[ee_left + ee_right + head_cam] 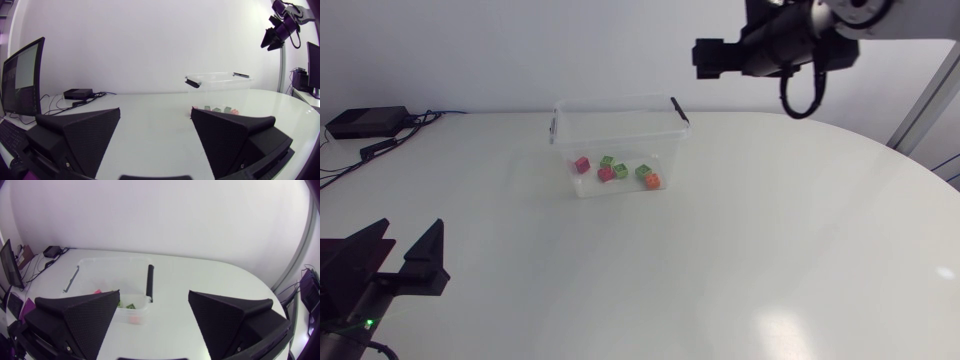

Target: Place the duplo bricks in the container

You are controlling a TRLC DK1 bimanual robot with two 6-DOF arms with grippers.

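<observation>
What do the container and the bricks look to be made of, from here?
The container looks like clear, glossy plastic: the bricks show through its walls. Its two latches seem to be black plastic. The bricks appear to be opaque moulded plastic in solid red, green and orange. They are too small here to judge their finish.

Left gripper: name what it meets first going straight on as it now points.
Probably nothing: left gripper faces bare table; the container seems just aside of that line.
</observation>
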